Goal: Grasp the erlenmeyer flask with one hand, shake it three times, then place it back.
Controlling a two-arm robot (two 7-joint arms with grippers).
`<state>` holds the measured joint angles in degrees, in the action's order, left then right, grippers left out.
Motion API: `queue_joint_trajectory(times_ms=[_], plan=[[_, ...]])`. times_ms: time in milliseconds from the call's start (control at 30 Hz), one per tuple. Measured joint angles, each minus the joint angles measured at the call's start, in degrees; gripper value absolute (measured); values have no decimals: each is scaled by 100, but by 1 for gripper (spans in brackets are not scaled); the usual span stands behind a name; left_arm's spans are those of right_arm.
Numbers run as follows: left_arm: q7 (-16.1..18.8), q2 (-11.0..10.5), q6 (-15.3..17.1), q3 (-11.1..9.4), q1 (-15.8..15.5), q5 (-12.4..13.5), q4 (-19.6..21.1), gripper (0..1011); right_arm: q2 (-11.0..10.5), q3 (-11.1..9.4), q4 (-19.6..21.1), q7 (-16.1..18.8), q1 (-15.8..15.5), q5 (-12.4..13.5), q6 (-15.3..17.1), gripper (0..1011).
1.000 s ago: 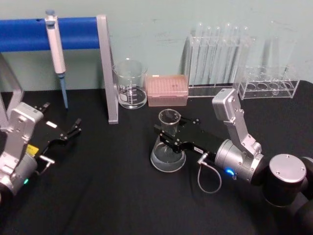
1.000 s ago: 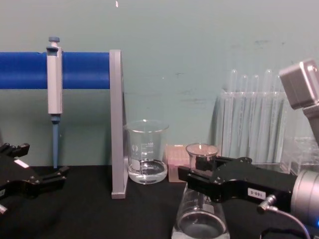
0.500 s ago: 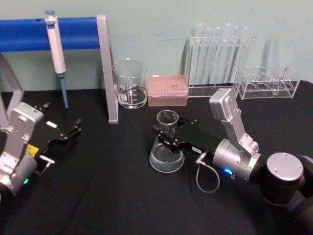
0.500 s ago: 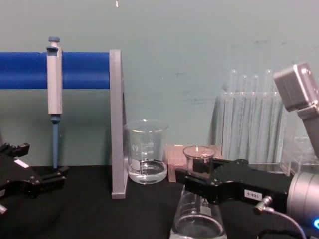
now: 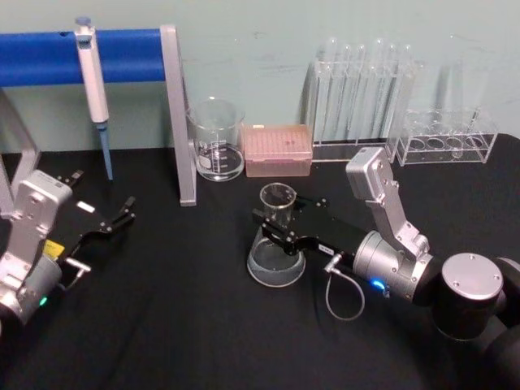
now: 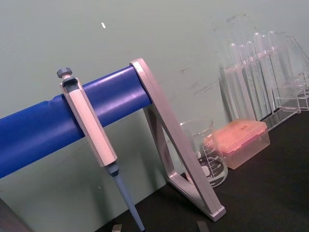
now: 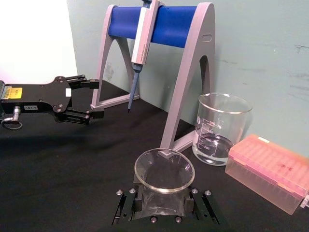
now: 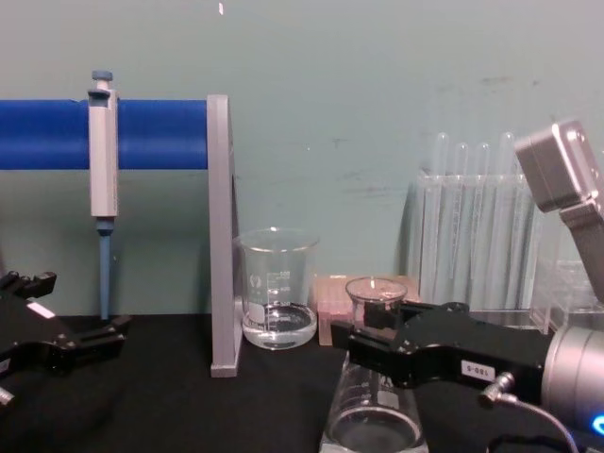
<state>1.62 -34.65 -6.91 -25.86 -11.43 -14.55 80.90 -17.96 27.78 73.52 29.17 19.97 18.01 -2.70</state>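
Glass catches our eye first: the erlenmeyer flask (image 5: 276, 240) stands upright on the black table (image 5: 179, 325), in front of the pink tip box (image 5: 279, 149) and well apart from it. We see our right gripper (image 5: 275, 224) clenched around the flask's narrow neck, one black jaw on each side just under the flared rim; in the right wrist view the rim (image 7: 164, 170) sits squarely between the two fingers (image 7: 126, 205). From the chest view the flask (image 8: 373, 415) shows its wide base low on the table, with the gripper (image 8: 377, 342) coming in from the flask's right.

Behind the flask and to its left stands the glass beaker (image 5: 216, 140), holding a little clear liquid. Farther left of the flask rises the blue-barred stand (image 5: 178, 114) with a pipette (image 5: 93, 77) hanging from it. Behind the flask to its right are the test tubes (image 5: 361, 89) in their clear rack.

Our left gripper (image 5: 114, 219) hovers far to the flask's left, its fingers spread apart and empty.
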Motion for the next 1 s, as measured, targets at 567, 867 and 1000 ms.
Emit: queue_joint_trajectory(times_ms=[567,867,1000], plan=[[0,0,0,0,0,0,0,1001,-2,-2,-1,0,-7,-4,25,668],[0,0,0,0,0,0,0,1001,-2,-6,-1,0,-5,-4,21,903],[0,0,0,0,0,0,0,1001,-2,-7,0,0,-4,-4,20,1003]])
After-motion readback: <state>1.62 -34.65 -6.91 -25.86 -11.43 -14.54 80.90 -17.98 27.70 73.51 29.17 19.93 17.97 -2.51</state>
